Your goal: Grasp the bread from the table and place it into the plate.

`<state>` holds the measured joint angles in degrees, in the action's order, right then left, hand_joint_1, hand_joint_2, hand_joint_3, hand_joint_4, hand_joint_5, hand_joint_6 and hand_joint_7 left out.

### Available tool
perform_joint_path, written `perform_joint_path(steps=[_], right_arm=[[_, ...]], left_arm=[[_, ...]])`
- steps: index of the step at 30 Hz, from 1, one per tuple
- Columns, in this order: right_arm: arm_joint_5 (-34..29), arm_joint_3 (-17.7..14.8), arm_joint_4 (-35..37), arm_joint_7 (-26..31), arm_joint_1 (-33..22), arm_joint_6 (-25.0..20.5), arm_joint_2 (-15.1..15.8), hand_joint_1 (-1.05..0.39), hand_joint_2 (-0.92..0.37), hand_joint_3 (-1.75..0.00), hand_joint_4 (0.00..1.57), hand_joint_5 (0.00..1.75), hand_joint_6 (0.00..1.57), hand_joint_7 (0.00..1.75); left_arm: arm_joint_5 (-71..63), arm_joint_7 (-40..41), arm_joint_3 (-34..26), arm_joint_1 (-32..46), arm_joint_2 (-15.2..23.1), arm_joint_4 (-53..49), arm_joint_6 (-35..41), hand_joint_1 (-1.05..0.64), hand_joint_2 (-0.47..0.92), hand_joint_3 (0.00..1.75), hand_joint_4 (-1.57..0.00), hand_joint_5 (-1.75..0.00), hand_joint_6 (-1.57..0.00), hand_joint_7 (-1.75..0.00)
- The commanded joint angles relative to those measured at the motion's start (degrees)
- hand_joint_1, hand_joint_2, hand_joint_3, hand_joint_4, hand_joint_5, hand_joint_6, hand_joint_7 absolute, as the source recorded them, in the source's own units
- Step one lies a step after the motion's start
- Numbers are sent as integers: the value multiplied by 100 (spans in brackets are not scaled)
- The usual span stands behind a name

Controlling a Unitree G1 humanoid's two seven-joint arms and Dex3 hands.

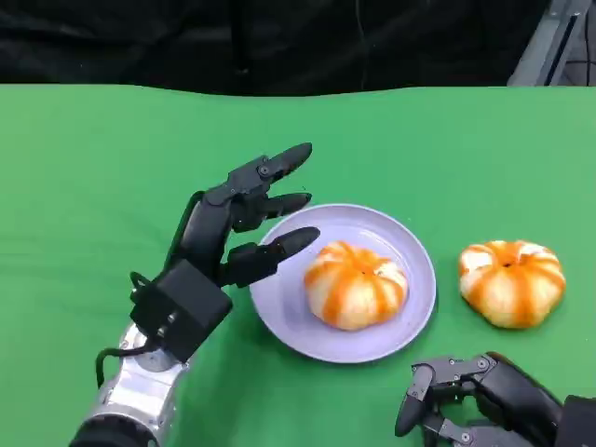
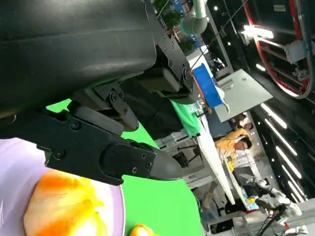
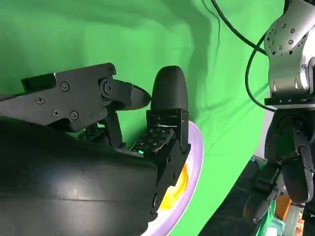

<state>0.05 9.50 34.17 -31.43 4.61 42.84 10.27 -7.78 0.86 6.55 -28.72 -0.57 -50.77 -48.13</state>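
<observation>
A soft, light, squashable bread [image 1: 511, 282] sits on the worktop [image 1: 84, 168]; the empty, curled right hand [image 1: 470, 399] should cup its sides.

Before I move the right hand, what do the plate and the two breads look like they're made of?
The plate looks like smooth lavender plastic or glazed ceramic, given its even, faintly glossy surface; I can't tell which. The bread on the plate and the bread on the table are glossy, with sharp orange and white stripes, so likely plastic or foam replicas, possibly real.
</observation>
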Motion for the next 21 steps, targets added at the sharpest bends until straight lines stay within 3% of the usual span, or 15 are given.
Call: perform_joint_path(steps=[1, 9, 21], right_arm=[[35, -35, 26, -10, 34, 67, 90, -5, -92, -49, 72, 154, 79, 111], [144, -71, 240, -130, 105, 225, 97, -5, -92, -48, 72, 156, 79, 110], [163, -84, 334, -165, 140, 304, 87, -5, -92, -48, 71, 156, 79, 109]], left_arm=[[14, -50, -53, 37, 45, 52, 19, -53, 92, 17, -88, -2, -61, -1], [1398, -902, -639, 1271, 121, 966, -122, -43, 92, 13, -90, -2, -65, -2], [1452, -1140, -779, 1353, 51, 1144, 6, -42, 92, 13, -91, -2, -66, -2]])
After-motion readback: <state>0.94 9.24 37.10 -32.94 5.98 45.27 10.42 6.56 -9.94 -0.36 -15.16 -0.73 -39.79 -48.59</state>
